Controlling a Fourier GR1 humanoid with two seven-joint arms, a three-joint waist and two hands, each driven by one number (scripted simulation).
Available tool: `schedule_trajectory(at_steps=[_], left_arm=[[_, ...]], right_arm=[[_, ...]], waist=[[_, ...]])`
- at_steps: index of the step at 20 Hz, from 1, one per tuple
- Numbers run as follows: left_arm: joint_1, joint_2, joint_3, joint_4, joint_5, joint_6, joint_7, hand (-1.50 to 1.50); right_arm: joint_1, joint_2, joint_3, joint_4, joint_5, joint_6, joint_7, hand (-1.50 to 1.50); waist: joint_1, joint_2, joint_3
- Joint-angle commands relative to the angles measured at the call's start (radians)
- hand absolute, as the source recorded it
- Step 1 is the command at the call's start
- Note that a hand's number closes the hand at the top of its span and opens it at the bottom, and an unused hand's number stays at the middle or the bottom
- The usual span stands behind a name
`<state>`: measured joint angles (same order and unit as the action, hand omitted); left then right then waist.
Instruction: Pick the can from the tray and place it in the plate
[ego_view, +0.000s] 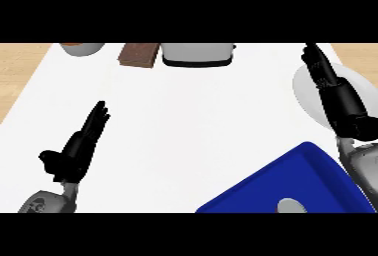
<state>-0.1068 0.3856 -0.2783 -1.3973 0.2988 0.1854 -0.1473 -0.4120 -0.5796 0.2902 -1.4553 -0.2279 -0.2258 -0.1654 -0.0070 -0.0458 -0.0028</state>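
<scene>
A white surface (199, 125) with pale wood at its edges fills the view. A deep blue tray (295, 175) sits at its near right corner, holding a grey can (291, 205) whose round top shows at the near edge. Beyond the tray lies a round white plate (308, 95). The right hand (336, 95), fingers straight, stretches over that plate, well beyond the can. Far left of the tray, the left hand (81, 142) rests with fingers straight and together.
</scene>
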Motion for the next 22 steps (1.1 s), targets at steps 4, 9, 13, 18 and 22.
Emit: schedule_trajectory(at_steps=[4, 9, 13, 18, 22], left_arm=[[-0.044, 0.026, 0.034, -0.003, 0.002, 0.019, 0.063, 0.0], [-0.047, 0.071, 0.073, 0.029, 0.022, 0.026, 0.163, 0.0], [-0.086, 0.064, 0.076, 0.038, 0.023, 0.041, 0.219, 0.0], [-0.064, 0.017, 0.055, 0.016, 0.004, 0.069, 0.237, 0.0], [-0.039, 0.043, 0.077, -0.017, -0.002, 0.042, 0.253, 0.0]], right_arm=[[0.095, 0.093, 0.121, 0.058, -0.275, 0.383, 0.063, 1.5], [0.191, -0.029, 0.147, 0.205, -0.163, 0.466, -0.074, -1.5], [0.305, -0.043, 0.154, 0.264, -0.302, 0.743, -0.185, -1.5], [0.245, -0.161, 0.198, 0.322, -0.075, 0.945, -0.362, -1.5], [0.213, -0.233, 0.18, 0.27, -0.023, 0.996, -0.359, -1.5]], waist=[[0.055, 0.068, 0.009], [0.02, 0.061, 0.008], [0.004, 0.056, 0.007], [0.015, 0.048, 0.005], [0.011, 0.044, 0.003]])
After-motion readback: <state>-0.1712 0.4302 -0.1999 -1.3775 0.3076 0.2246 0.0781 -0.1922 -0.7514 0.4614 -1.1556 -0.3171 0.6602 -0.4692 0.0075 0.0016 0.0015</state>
